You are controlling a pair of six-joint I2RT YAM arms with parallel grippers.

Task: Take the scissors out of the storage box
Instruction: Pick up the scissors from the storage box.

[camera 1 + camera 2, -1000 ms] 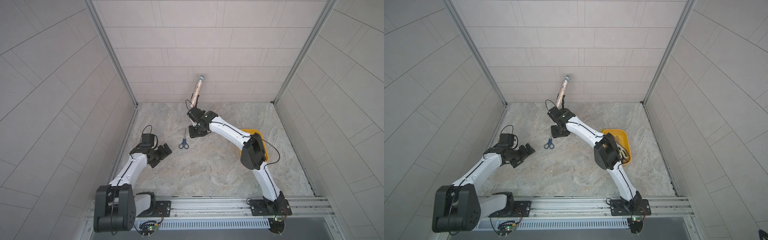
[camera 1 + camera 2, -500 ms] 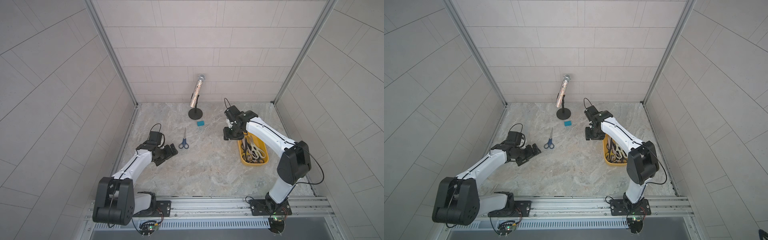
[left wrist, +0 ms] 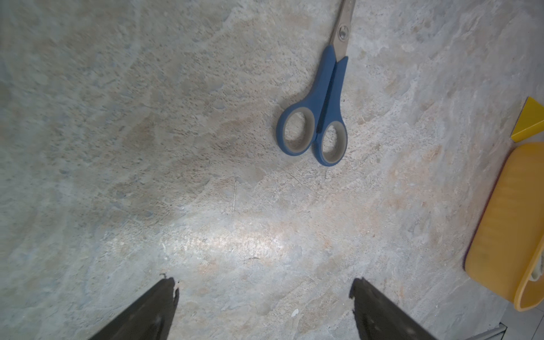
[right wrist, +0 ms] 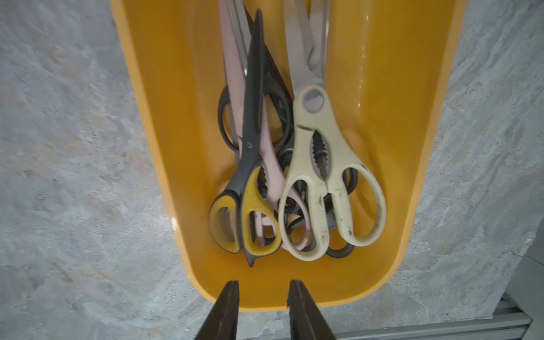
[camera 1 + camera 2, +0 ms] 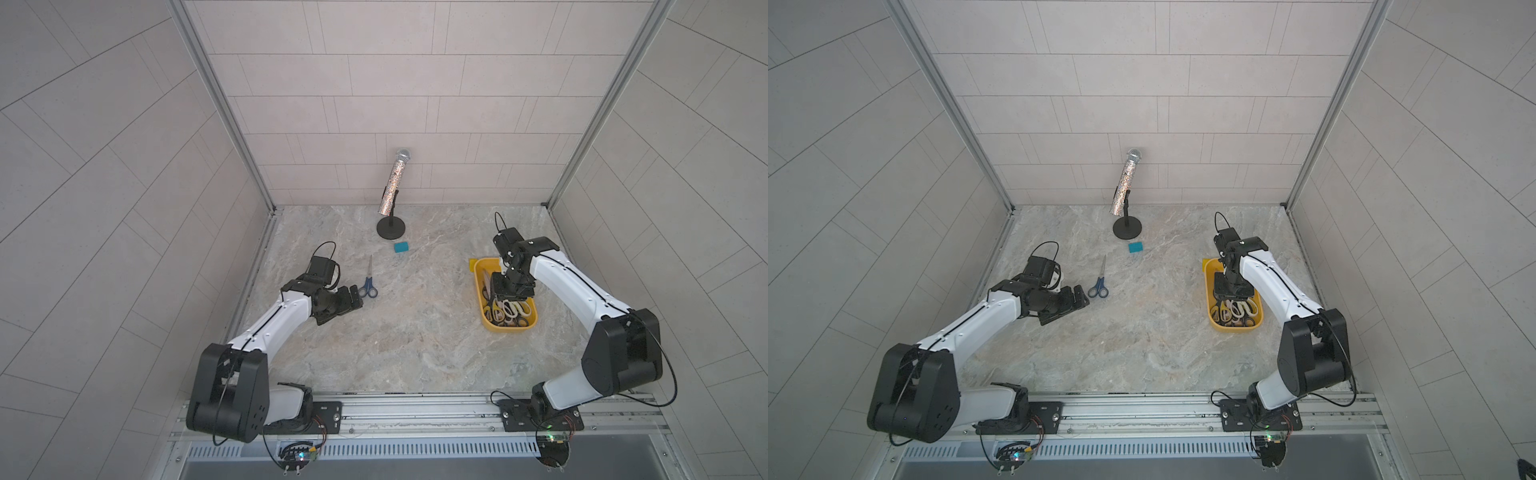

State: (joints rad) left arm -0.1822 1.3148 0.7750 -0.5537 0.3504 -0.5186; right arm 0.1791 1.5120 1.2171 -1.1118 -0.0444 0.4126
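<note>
Blue scissors [image 5: 369, 277] lie freed at nine o'clock; right gripper [image 4: 263, 283], slightly parted and empty, has returned above the three-o'clock storage box [image 5: 508, 328]; left gripper [image 3: 263, 284] agape.

Storage box [image 5: 509, 328] on counter [image 5: 415, 332] right, scissors [image 5: 509, 309] piled inside. Loose pair [image 5: 369, 282] lies left of centre. Mic stand [image 5: 390, 227] at back centre, small block [image 5: 401, 247] just before it.
</note>
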